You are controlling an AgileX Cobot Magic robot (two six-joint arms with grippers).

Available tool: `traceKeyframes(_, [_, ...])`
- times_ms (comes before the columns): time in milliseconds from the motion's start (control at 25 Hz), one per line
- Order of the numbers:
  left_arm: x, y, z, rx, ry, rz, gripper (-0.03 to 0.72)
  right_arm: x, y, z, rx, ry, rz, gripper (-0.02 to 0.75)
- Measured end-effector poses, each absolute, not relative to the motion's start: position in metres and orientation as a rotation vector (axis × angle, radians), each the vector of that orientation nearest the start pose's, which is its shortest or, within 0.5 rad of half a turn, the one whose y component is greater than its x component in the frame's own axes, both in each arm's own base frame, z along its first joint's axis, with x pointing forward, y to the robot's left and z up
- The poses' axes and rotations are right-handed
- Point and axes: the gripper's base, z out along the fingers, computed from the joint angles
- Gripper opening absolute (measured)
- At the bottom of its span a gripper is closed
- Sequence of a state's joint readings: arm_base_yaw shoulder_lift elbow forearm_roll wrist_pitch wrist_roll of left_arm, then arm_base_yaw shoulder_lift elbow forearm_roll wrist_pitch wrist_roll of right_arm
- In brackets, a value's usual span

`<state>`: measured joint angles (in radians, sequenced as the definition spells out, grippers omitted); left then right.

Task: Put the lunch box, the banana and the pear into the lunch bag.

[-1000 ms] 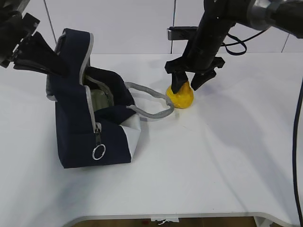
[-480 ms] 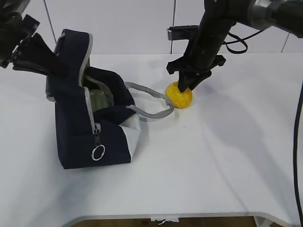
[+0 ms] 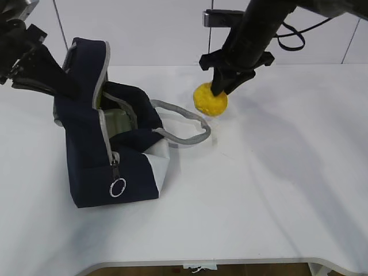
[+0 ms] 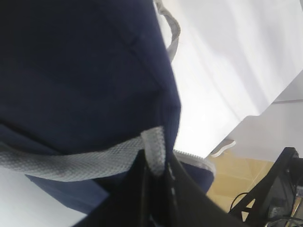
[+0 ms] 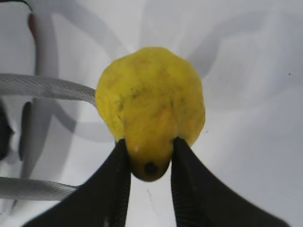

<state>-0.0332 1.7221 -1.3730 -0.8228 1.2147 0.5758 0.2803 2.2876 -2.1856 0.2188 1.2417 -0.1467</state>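
Note:
The navy lunch bag (image 3: 98,167) stands open at the table's left, and my left gripper (image 3: 68,87) holds its top flap up. In the left wrist view that gripper (image 4: 154,165) is shut on the bag's grey zipper trim (image 4: 152,146). Inside the opening shows the sage-green lid of the lunch box (image 3: 118,123). The yellow pear (image 3: 210,99) hangs just above the table right of the bag, with my right gripper (image 3: 221,86) shut on it from above. Both fingers (image 5: 118,184) pinch the narrow neck of the pear (image 5: 151,104). No banana is in view.
The bag's grey strap handle (image 3: 187,123) loops over the table toward the pear, seen as the grey strap (image 5: 42,85) under it. Black cables (image 3: 287,43) hang at the back right. The table's front edge (image 3: 230,261) is near.
My right gripper closed on the pear's neck and lifted it off the table, slightly up and left. The left gripper kept its hold on the bag.

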Motion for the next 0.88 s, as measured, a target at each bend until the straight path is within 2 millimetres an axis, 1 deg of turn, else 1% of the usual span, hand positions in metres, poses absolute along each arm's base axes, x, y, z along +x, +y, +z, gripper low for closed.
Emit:
traceKeyframes(40, [0.342, -0.074, 0.288, 0.458, 2.624, -1.022, 0.004, 0.467, 0.155, 0.252, -0.542, 2.754, 0.356, 0.198])
traceKeyframes(120, [0.342, -0.074, 0.288, 0.459, 2.626, -1.020, 0.004, 0.464, 0.157, 0.262, -0.534, 2.734, 0.398, 0.197])
traceKeyframes(200, [0.342, -0.074, 0.288, 0.460, 2.627, -1.018, 0.004, 0.460, 0.160, 0.273, -0.522, 2.710, 0.476, 0.197])
traceKeyframes(360, [0.342, -0.073, 0.288, 0.462, 2.629, -1.014, 0.004, 0.454, 0.171, 0.284, -0.503, 2.672, 0.681, 0.197])
traceKeyframes(520, [0.341, -0.072, 0.287, 0.474, 2.640, -0.991, 0.004, 0.450, 0.184, 0.290, -0.522, 2.628, 0.847, 0.197])
traceKeyframes(680, [0.341, -0.072, 0.286, 0.478, 2.644, -0.982, 0.004, 0.442, 0.202, 0.292, -0.569, 2.608, 0.915, 0.197])
traceKeyframes(760, [0.341, -0.072, 0.286, 0.481, 2.647, -0.978, 0.004, 0.439, 0.213, 0.290, -0.602, 2.601, 0.952, 0.197])
traceKeyframes(880, [0.341, -0.071, 0.286, 0.482, 2.648, -0.975, 0.003, 0.431, 0.236, 0.280, -0.675, 2.595, 1.022, 0.197])
